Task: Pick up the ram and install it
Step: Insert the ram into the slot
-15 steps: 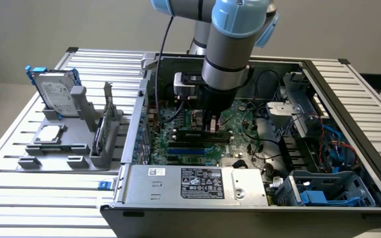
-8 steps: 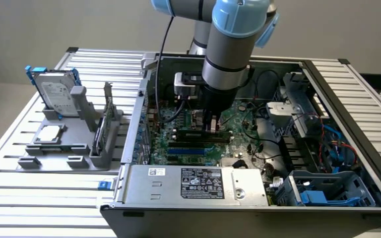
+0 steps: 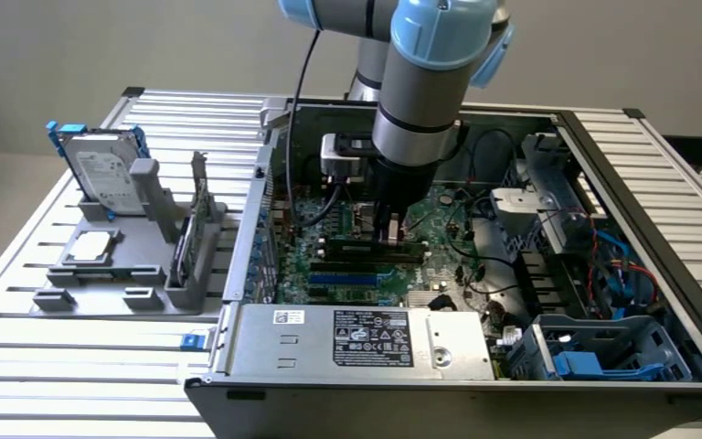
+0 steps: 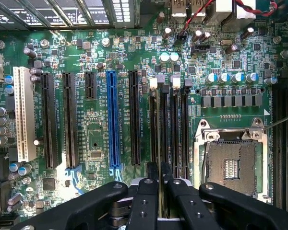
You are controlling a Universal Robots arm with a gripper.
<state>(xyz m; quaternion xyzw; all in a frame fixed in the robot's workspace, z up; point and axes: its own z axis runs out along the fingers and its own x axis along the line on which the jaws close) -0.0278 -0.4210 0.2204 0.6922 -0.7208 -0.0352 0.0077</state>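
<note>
- Ram: in the wrist view, a thin stick seen edge-on runs up from between the gripper fingers, lying along one of the black memory slots on the green motherboard.
- The two black fingers are nearly closed, pinching the ram's thin edge between their tips.
- In the exterior view, the arm reaches straight down into the open computer case, and the gripper sits low over the board, just above a dark slot strip.
- The ram lies directly under the gripper, between its fingertips, beside the empty processor socket and well apart from the blue expansion slot.
- Whether the stick is fully seated or only resting in the slot mouth cannot be told.
- Judged from this pose, doing the step well means keeping the stick upright and lined up with the slot along its whole length, then pressing down evenly so both ends go in together.
- Tilting could jam one end or strain the board.
- White slot latches at the far end should be free to close.
</note>
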